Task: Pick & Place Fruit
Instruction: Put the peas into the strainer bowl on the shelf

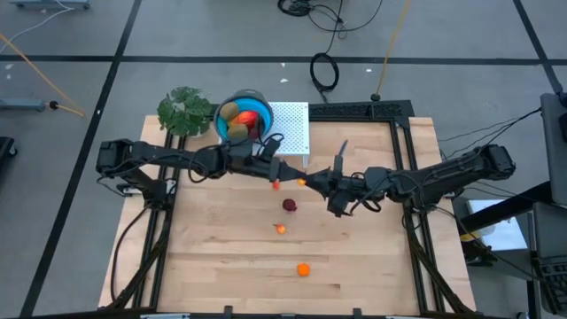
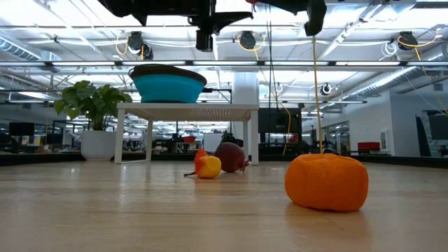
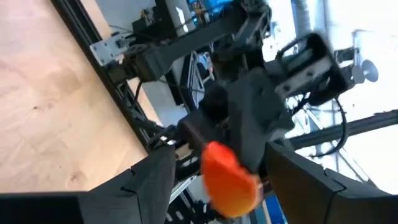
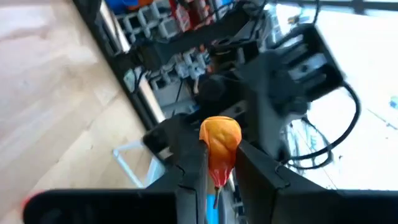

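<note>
A green leafy plant (image 1: 185, 110) stands beside a blue bowl (image 1: 232, 106) on a white perforated stand (image 1: 291, 127).

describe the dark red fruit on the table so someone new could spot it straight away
Start at the blue bowl on the white stand at the table's far edge, then come forward past the two grippers. The dark red ball lies first; it is the only dark one, beyond the yellow-red piece and the orange ball.

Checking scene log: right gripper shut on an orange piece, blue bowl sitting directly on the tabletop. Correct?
No: the blue bowl sits raised on a white stand, as the low view shows. The right gripper does grip the orange piece.
</note>
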Action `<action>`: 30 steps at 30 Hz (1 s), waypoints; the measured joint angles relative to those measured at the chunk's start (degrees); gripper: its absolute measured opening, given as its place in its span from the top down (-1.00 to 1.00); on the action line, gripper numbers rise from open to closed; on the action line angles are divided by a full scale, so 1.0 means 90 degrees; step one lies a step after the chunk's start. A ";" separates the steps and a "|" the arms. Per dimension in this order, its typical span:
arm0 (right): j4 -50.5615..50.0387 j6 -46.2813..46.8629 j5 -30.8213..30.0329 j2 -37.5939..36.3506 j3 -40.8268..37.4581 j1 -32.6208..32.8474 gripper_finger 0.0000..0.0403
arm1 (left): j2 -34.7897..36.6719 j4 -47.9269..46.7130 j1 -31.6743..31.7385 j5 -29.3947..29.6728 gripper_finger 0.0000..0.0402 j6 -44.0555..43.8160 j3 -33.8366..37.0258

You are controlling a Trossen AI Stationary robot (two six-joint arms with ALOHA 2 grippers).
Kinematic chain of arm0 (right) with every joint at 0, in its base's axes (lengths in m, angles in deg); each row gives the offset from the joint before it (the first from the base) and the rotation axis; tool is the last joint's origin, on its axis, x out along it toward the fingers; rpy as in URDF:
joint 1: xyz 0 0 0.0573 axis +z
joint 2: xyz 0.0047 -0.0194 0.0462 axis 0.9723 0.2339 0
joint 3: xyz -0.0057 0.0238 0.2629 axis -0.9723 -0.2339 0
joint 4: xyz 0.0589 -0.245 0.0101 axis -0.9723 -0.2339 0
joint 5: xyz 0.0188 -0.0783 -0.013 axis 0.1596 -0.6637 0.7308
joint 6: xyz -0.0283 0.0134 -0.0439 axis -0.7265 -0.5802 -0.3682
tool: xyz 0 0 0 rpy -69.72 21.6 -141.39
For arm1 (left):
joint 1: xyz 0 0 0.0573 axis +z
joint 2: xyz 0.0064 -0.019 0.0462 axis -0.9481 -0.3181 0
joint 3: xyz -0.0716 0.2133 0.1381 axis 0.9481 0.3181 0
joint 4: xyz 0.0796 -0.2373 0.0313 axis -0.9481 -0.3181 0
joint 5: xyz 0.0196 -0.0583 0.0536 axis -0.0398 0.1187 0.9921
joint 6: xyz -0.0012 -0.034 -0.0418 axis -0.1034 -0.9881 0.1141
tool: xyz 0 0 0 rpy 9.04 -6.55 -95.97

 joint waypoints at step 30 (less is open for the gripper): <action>-0.0259 -0.0342 -0.0133 0.0012 0.0000 -0.0205 0.70 | 0.0010 -0.0232 -0.0031 -0.0010 -0.22 -0.0328 -0.0005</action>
